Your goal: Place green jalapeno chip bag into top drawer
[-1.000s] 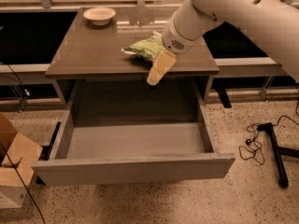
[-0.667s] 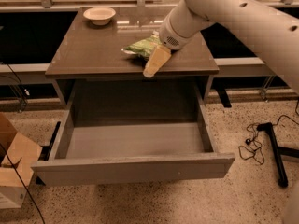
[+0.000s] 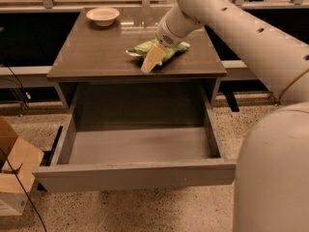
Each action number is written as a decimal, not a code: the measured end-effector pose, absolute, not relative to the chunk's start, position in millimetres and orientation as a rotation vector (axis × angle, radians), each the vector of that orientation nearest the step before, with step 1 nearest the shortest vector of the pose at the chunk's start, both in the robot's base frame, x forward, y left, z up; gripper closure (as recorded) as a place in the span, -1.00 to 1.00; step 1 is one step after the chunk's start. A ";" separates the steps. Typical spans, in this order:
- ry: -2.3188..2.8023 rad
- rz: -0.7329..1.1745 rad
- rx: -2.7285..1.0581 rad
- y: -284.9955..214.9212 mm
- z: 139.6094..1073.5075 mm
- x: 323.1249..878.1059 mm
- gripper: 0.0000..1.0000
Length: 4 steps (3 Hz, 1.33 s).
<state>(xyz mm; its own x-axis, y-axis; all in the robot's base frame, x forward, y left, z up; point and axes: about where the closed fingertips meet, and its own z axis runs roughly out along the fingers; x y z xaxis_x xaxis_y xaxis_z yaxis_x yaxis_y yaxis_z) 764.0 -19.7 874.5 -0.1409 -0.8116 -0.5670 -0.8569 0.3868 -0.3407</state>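
Observation:
The green jalapeno chip bag [image 3: 138, 49] lies flat on the brown cabinet top [image 3: 91, 57], right of centre and near its front edge. My gripper [image 3: 151, 63] comes down from the upper right on the white arm [image 3: 227, 18] and sits over the front middle of the bag, covering part of it. Whether it touches the bag I cannot tell. The top drawer [image 3: 135, 174] is pulled fully out below the cabinet top, with a smooth grey inside that holds nothing.
A round cream bowl [image 3: 103, 16] stands at the back left of the cabinet top. A cardboard box [image 3: 12, 170] sits on the speckled floor left of the drawer, with a cable beside it. A large part of my arm fills the lower right [image 3: 273, 173].
My gripper has moved left and a little farther back, from the bag's right front edge to over its middle. The bag and the drawer have not moved.

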 end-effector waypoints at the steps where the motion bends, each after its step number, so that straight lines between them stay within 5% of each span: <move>1: 2.003 0.104 -1.410 -20.9 856.4 782.7 -0.70; 4: 2.050 0.025 -1.383 -49.1 864.4 752.0 0.68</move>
